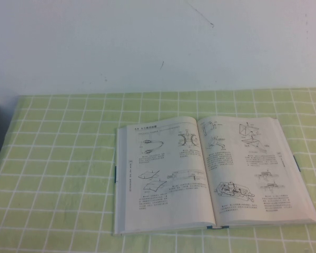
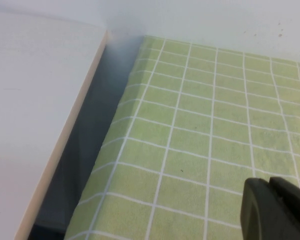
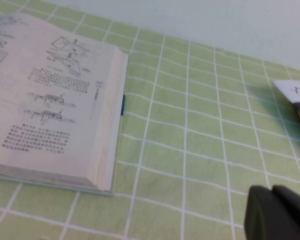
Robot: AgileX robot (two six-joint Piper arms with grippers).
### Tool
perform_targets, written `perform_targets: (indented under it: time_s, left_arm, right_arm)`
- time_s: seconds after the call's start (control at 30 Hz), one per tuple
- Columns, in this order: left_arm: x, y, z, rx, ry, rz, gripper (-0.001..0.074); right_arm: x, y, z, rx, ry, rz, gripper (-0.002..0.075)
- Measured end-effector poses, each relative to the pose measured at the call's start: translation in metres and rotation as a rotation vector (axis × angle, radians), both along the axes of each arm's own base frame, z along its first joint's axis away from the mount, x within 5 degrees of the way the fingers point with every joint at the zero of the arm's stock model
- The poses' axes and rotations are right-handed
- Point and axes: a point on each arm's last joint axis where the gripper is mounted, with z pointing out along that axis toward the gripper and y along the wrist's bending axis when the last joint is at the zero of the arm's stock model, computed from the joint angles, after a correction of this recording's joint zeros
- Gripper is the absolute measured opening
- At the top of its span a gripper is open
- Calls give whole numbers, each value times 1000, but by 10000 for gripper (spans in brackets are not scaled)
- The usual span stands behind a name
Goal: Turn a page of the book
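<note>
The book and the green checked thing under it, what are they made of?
The book looks like paper: thin, matte off-white pages with black printed drawings, stacked thick at the edge. The green checked cover looks like soft cloth, though it could be vinyl; it drapes over the table's edge. Each wrist view shows only a bit of the left pincer and right pincer.

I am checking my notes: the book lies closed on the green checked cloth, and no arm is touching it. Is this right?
Not quite. The book lies open, both printed pages showing in the high view. Neither the left gripper nor the right gripper touches it; each shows only in its own wrist view, over the cloth.
</note>
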Motion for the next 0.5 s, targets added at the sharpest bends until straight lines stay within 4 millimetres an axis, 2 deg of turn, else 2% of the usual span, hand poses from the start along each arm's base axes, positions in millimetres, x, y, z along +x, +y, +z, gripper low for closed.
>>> perform_targets:
  time_s: [0.13,0.23,0.33,0.4,0.5]
  left_arm:
    - [0,-1,1,-24,-7,-1,-4]
    - [1,-2,3,-115,-49,5,-4]
    - [3,-5,11,-367,-130,19,-4]
    - [3,-6,16,-554,-185,34,-4]
    - [4,-4,22,-751,-246,62,-4]
  right_arm:
    - [1,3,1,102,-25,3,-2]
    - [2,10,3,349,-51,6,-2]
    - [2,20,9,750,-56,3,-2]
    - [2,24,13,948,-61,5,-3]
    - [2,25,18,1088,-89,-5,-3]
